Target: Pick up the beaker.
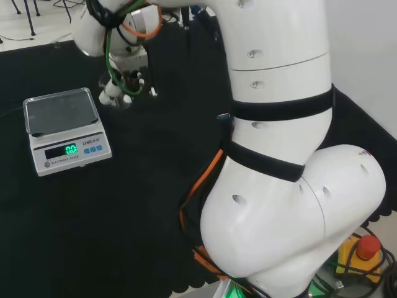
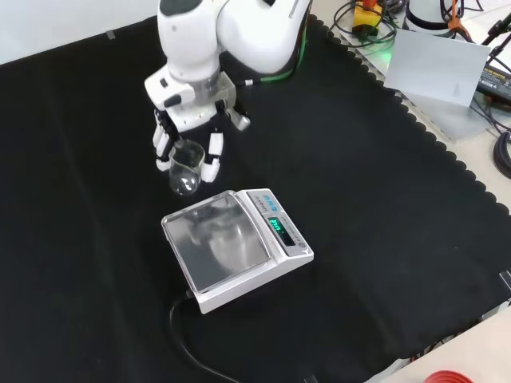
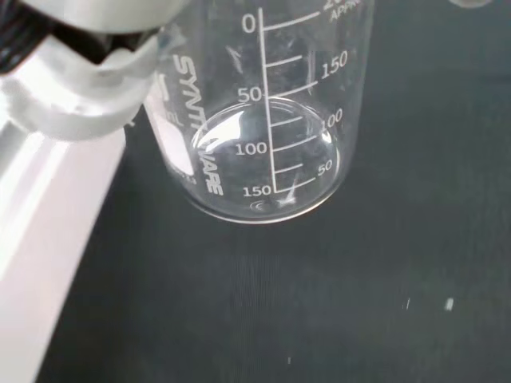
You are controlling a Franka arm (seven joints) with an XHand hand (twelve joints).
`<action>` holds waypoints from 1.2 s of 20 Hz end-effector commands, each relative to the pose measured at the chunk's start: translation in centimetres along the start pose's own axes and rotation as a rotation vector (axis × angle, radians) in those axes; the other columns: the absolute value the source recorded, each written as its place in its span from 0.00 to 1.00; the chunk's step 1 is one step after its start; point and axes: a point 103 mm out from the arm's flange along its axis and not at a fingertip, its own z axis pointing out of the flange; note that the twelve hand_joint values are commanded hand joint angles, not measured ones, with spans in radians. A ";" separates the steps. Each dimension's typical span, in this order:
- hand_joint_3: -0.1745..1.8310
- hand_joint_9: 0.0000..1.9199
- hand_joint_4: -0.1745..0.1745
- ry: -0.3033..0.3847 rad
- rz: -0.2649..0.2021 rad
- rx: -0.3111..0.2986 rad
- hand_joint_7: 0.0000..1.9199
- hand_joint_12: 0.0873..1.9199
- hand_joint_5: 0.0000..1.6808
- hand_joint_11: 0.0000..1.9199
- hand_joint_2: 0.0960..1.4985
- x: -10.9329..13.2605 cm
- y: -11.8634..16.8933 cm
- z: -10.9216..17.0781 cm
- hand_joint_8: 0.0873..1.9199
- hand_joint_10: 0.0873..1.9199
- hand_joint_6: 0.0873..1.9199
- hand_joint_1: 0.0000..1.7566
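The beaker (image 2: 185, 169) is clear, empty glass with white scale marks, seen against the black cloth just beyond the scale's far corner in the front view. The black and white hand (image 2: 190, 120) comes down over it, and its fingers (image 2: 212, 156) curl down both sides of the glass. Close up in the wrist view, the beaker (image 3: 271, 136) has a blurred white finger (image 3: 88, 76) lying against its wall. In the head view the hand (image 1: 126, 79) hangs past the scale with the beaker (image 1: 115, 99) faint beneath it. Whether the base touches the cloth I cannot tell.
A silver digital scale (image 2: 231, 243) with a lit green display sits on the cloth close to the beaker, its cable trailing toward the front edge; it also shows in the head view (image 1: 65, 127). The arm's white links (image 1: 279, 155) stand at the head view's right.
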 end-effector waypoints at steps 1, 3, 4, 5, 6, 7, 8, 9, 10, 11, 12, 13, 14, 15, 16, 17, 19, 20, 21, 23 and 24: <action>0.44 0.80 0.67 0.003 -0.009 -0.054 0.67 0.35 0.84 0.81 0.34 -0.5 -0.4 -4.5 0.48 0.20 0.20 0.67; 0.44 0.80 0.66 -0.003 -0.019 -0.063 0.67 0.35 0.84 0.81 0.34 0.1 -0.5 -5.7 0.48 0.20 0.20 0.67; 0.44 0.80 0.66 -0.002 -0.027 -0.067 0.67 0.35 0.84 0.81 0.34 0.5 -0.6 -6.2 0.48 0.20 0.20 0.67; 0.44 0.80 0.66 0.001 -0.039 -0.071 0.67 0.35 0.84 0.81 0.34 1.1 -0.6 -6.8 0.48 0.20 0.20 0.67; 0.44 0.80 0.66 0.003 -0.046 -0.072 0.67 0.35 0.84 0.81 0.34 1.5 -0.7 -7.1 0.48 0.20 0.20 0.67; 0.44 0.80 0.66 0.006 -0.055 -0.073 0.67 0.35 0.84 0.81 0.34 2.0 -0.7 -7.3 0.48 0.20 0.20 0.67; 0.44 0.80 0.66 0.013 -0.063 -0.072 0.67 0.35 0.84 0.81 0.34 2.5 -0.6 -7.5 0.48 0.20 0.20 0.67; 0.44 0.80 0.66 0.015 -0.074 -0.073 0.67 0.35 0.84 0.81 0.34 3.1 -0.6 -7.6 0.48 0.20 0.20 0.67; 0.45 0.80 0.66 0.019 -0.083 -0.074 0.67 0.35 0.84 0.81 0.34 3.6 -0.6 -7.7 0.48 0.20 0.20 0.67; 0.45 0.80 0.66 0.019 -0.093 -0.074 0.67 0.35 0.84 0.81 0.34 4.1 -0.5 -7.8 0.48 0.20 0.20 0.67; 0.45 0.80 0.66 0.020 -0.102 -0.073 0.67 0.35 0.84 0.81 0.34 4.7 -0.5 -7.8 0.48 0.20 0.20 0.67; 0.45 0.80 0.66 0.021 -0.112 -0.072 0.67 0.35 0.84 0.81 0.34 5.2 -0.4 -7.7 0.48 0.20 0.20 0.67; 0.45 0.80 0.66 0.022 -0.119 -0.070 0.67 0.35 0.84 0.81 0.34 5.7 -0.4 -7.7 0.48 0.20 0.20 0.67; 0.45 0.80 0.66 0.023 -0.128 -0.067 0.67 0.35 0.84 0.81 0.34 6.3 -0.3 -7.6 0.48 0.20 0.20 0.67; 0.45 0.80 0.66 0.025 -0.137 -0.063 0.67 0.35 0.84 0.81 0.34 6.8 -0.3 -7.5 0.48 0.20 0.20 0.67; 0.45 0.80 0.66 0.029 -0.144 -0.060 0.67 0.35 0.84 0.81 0.34 7.3 -0.3 -7.4 0.48 0.20 0.20 0.67; 0.45 0.80 0.66 0.037 -0.158 -0.050 0.67 0.35 0.84 0.81 0.34 8.4 -0.2 -7.1 0.48 0.20 0.20 0.67; 0.45 0.80 0.66 0.039 -0.165 -0.046 0.67 0.35 0.84 0.81 0.34 8.9 -0.2 -7.0 0.48 0.20 0.20 0.67; 0.45 0.80 0.67 0.040 -0.172 -0.043 0.67 0.35 0.84 0.81 0.34 9.4 -0.1 -6.8 0.48 0.20 0.20 0.67; 0.45 0.80 0.67 0.043 -0.185 -0.039 0.67 0.35 0.84 0.81 0.34 10.3 -0.1 -6.6 0.48 0.20 0.20 0.67; 0.45 0.80 0.67 0.042 -0.193 -0.038 0.67 0.35 0.84 0.81 0.34 10.7 -0.1 -6.6 0.48 0.20 0.20 0.67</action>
